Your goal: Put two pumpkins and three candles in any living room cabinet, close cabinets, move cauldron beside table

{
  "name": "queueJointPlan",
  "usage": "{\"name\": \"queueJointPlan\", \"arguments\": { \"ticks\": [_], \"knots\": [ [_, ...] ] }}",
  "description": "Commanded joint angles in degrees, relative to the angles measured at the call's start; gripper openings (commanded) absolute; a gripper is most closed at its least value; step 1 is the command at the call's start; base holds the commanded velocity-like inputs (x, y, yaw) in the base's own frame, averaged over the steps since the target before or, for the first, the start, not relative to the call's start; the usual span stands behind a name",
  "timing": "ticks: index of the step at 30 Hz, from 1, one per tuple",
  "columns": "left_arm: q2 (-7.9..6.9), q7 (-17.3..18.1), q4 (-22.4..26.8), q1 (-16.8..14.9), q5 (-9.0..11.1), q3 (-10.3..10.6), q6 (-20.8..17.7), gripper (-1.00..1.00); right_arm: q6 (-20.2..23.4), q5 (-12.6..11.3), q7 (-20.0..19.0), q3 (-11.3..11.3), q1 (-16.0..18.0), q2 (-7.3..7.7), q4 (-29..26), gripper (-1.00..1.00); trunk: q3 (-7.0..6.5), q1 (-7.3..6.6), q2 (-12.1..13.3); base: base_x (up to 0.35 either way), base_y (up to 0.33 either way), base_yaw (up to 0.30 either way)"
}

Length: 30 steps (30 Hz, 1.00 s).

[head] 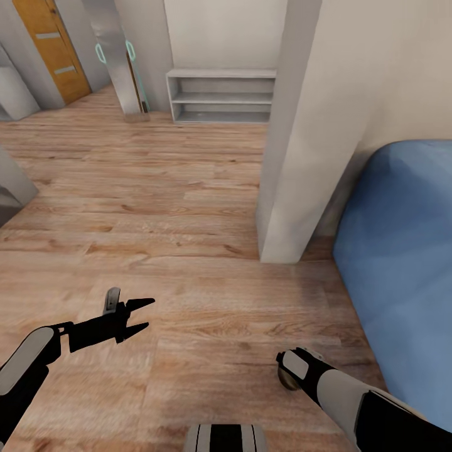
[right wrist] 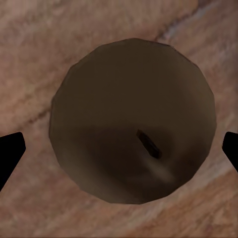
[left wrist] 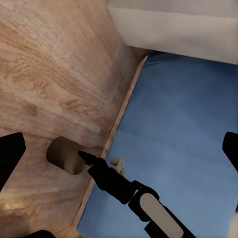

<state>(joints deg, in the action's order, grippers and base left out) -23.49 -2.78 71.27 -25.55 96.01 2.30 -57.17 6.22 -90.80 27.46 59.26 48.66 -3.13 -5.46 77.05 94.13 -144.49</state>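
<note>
Head view first, biggest stuff down: wood floor (head: 157, 207) everywhere, a big blue bed (head: 402, 263) at 3 o'clock, a pale wall pillar (head: 301, 144) running up from centre towards 1 o'clock, and a grey shelf unit (head: 220, 95) against the far wall at 12.

Left gripper (head: 143, 314) hangs over bare floor at 8 o'clock with its fingers spread and nothing between them.

Right arm reaches straight down at about 5 o'clock, over a candle (right wrist: 133, 121) standing upright on the floor just beside the bed's edge. Left wrist view catches it too, a squat beige-grey cylinder with the right arm poised over it. In the right wrist view the right gripper (right wrist: 119, 151) has 2 dark fingertips wide apart on either side of the candle's round top, wick just off centre, so it's open and not pinching yet.

My guess on handling: light, stiff, smooth wax, so a bit slippery but not fragile. Best take it across the curved sides, mid-height, centred so it doesn't squirt out or tip.
</note>
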Motion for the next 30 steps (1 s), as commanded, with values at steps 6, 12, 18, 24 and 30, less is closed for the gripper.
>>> {"name": "queueJointPlan", "arguments": {
  "ticks": [6,12,18,24,30],
  "knots": [
    [-0.05,-0.29,0.01,-0.03,0.41,0.07,-0.05,1.0,0.45,0.0,0.31,0.33,0.04,-0.03,-0.08,1.0,0.04,0.0,-0.02,0.017,0.0,0.0],
    [-0.06,-0.29,0.01,-0.03,0.41,0.07,-0.06,1.0,0.46,0.0,0.31,0.33,0.04,-0.03,-0.08,1.0,0.04,0.0,-0.02,0.126,-0.014,0.0],
    [-0.05,-0.29,0.01,-0.03,0.41,0.07,-0.06,1.0,0.46,0.0,0.31,0.33,0.04,-0.03,-0.08,1.0,0.04,0.0,-0.02,0.04,-0.006,0.0],
    [-0.01,-0.29,0.02,-0.03,0.41,0.1,-0.06,1.0,0.46,0.0,0.31,0.33,0.04,-0.03,-0.08,1.0,0.04,0.0,-0.02,0.003,-0.095,0.0],
    [0.02,-0.29,0.01,-0.03,0.41,0.14,-0.06,1.0,0.46,0.0,0.31,0.33,0.04,-0.03,-0.08,1.0,0.04,0.0,-0.02,0.0,-0.022,0.0]
  ]
}}
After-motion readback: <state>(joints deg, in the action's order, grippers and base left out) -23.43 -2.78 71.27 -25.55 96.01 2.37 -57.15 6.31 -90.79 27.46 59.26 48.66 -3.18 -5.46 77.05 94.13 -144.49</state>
